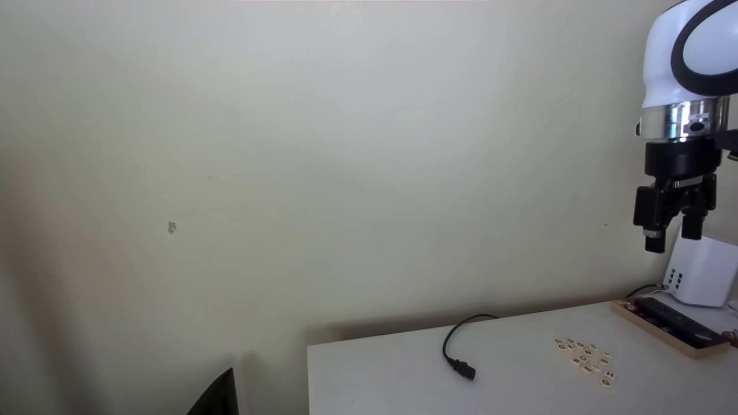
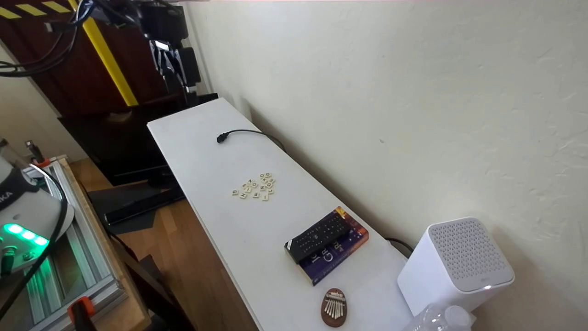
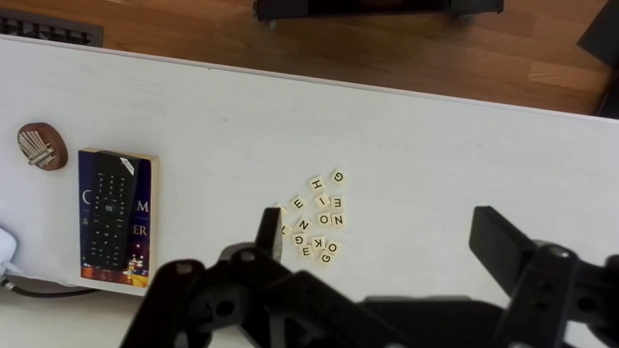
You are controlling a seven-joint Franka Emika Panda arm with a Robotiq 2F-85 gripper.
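My gripper is open, with nothing between its fingers. It hangs well above the white table, as an exterior view shows; it also shows at the top of an exterior view. Several cream letter tiles lie loosely grouped below it, towards the left finger in the wrist view. That finger partly hides tiles at the group's left edge. The tiles also show in both exterior views. A black remote lies on a purple book left of the tiles in the wrist view.
A brown thumb piano lies beside the book. A white speaker-like box and a clear bottle stand at the table's end. A black power cord lies on the table, running to the wall edge. A wall runs along one side.
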